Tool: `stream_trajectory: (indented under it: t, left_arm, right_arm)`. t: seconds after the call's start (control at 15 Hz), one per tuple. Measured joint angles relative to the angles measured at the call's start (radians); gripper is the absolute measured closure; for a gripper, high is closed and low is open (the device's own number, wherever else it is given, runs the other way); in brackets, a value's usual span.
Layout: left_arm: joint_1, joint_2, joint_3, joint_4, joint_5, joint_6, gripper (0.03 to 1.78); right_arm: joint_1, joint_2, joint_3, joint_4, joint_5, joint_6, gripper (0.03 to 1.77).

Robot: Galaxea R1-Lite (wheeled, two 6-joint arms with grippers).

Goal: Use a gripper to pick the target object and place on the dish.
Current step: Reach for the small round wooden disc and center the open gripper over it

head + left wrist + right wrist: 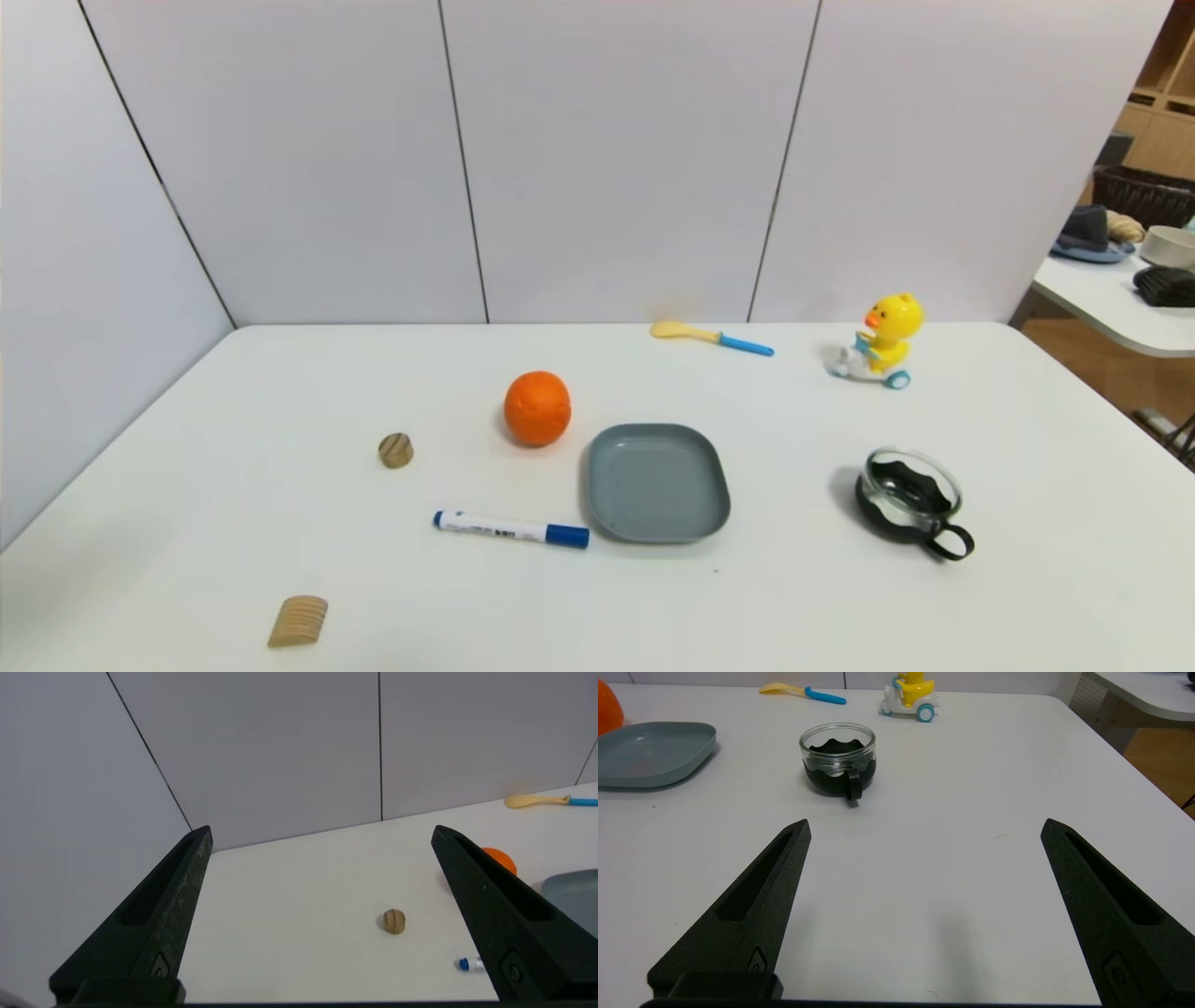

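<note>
The target object [396,450] is a small tan wooden cylinder with a groove, lying on the white table left of the orange; the left wrist view shows this target object [394,921] too. The dish [657,482], a flat grey-blue rounded-square plate, sits empty at the table's middle, and the dish [649,753] appears again in the right wrist view. My left gripper [321,833] hangs open, well short of the cylinder, nothing between its fingers. My right gripper [925,826] is open over bare table at the near right. Neither arm shows in the head view.
An orange [537,408] lies just left of the dish's far corner. A blue-capped marker [510,528] lies left of the dish, by its near left corner. A ridged wooden wedge [299,621] sits near left. A glass cup [910,499], toy duck [882,342] and spoon [711,336] stand right and back.
</note>
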Motion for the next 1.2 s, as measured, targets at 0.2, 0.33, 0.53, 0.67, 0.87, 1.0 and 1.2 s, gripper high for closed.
stream_trajectory:
  t: [0.2, 0.33, 0.53, 0.67, 0.87, 1.0, 1.2]
  left_arm:
    - [-0.007, 0.233, -0.265, 0.038, -0.036, 0.0, 0.12]
    - [-0.012, 0.376, -0.464, 0.142, -0.065, -0.002, 0.12]
    - [-0.021, 0.544, -0.713, 0.502, -0.084, -0.002, 0.12]
    - [-0.032, 0.644, -0.81, 0.745, -0.089, 0.0, 0.12]
    - [-0.06, 0.762, -0.857, 0.933, -0.091, -0.002, 0.12]
    - [-0.08, 0.822, -0.87, 0.971, -0.088, -0.001, 0.12]
    - [-0.102, 0.903, -0.879, 0.989, -0.085, -0.004, 0.12]
  right_arm:
    - [0.0, 0.0, 0.0, 0.0, 0.0, 0.0, 0.09]
    - [0.0, 0.0, 0.0, 0.0, 0.0, 0.0, 0.09]
    - [0.0, 0.0, 0.0, 0.0, 0.0, 0.0, 0.09]
    - [0.0, 0.0, 0.0, 0.0, 0.0, 0.0, 0.09]
    - [0.0, 0.0, 0.0, 0.0, 0.0, 0.0, 0.09]
    - [0.0, 0.0, 0.0, 0.0, 0.0, 0.0, 0.09]
    - [0.0, 0.0, 0.0, 0.0, 0.0, 0.0, 0.09]
